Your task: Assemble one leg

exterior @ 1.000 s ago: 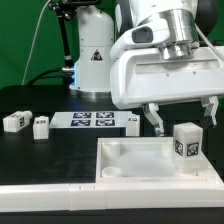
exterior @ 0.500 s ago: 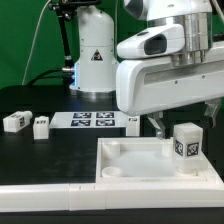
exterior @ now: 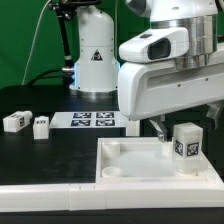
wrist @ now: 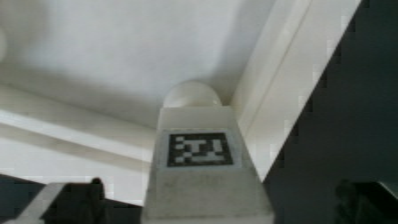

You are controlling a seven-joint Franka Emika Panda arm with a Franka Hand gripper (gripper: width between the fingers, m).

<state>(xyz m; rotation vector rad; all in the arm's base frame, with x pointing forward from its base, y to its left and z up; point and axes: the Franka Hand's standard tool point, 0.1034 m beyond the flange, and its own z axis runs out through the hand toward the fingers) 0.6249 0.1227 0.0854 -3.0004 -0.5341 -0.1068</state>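
Note:
A white leg with a black-and-white tag stands upright in the corner socket of the large white tabletop, at the exterior view's right. My gripper hangs just above it, open, with one finger on each side and gaps to the leg. In the wrist view the leg fills the middle, tag facing the camera. My gripper shows there only as dark fingertips at the lower corners, clear of the leg. The gripper holds nothing.
Two loose legs lie at the exterior view's left, and another lies by the marker board. The robot base stands behind. The tabletop's raised rim runs beside the standing leg.
My gripper has turned in place, over the standing leg. The leg and the loose parts have not moved.

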